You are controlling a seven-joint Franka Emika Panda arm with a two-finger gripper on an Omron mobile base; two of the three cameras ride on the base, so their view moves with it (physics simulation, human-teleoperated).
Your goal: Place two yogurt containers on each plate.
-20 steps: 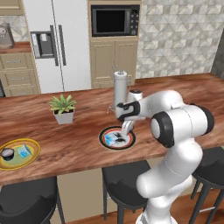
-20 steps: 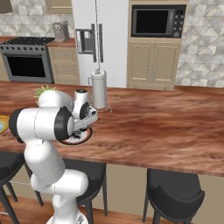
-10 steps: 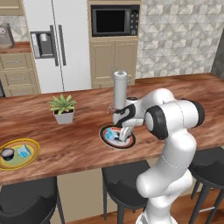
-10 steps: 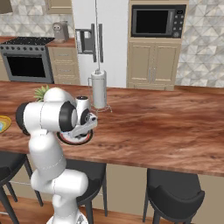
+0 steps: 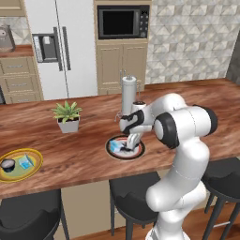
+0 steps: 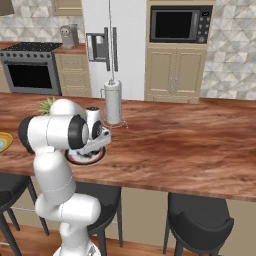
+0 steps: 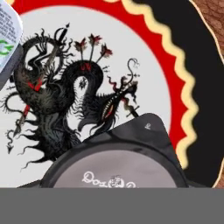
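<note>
The white plate (image 5: pixel 137 152) with a dark red-black rim lies on the counter in front of me; the hand view shows its dragon centre (image 7: pixel 74 87). My gripper (image 5: pixel 128 146) is low over this plate, shut on a round dark yogurt container (image 7: pixel 116 168) with a whitish top. A light blue yogurt container (image 5: pixel 114 146) stands on the plate's left side and shows at the corner of the hand view (image 7: pixel 6 35). On the yellow-rimmed plate (image 5: pixel 33 170) at far left stand a dark container (image 5: pixel 8 164) and a light blue one (image 5: pixel 26 162).
A potted green plant (image 5: pixel 68 117) stands left of the white plate. A tall grey cylinder (image 5: pixel 128 96) stands just behind it. Dark bar stools (image 5: pixel 136 197) line the counter's near edge. My arm (image 6: pixel 70 132) covers most of the white plate (image 6: pixel 95 159) in the right base view.
My arm has folded in and the hand has come down and slightly left, closer to the white plate, carrying the dark container. The plates and the containers at far left have not moved; the light blue container on the white plate has shifted slightly left and back.
</note>
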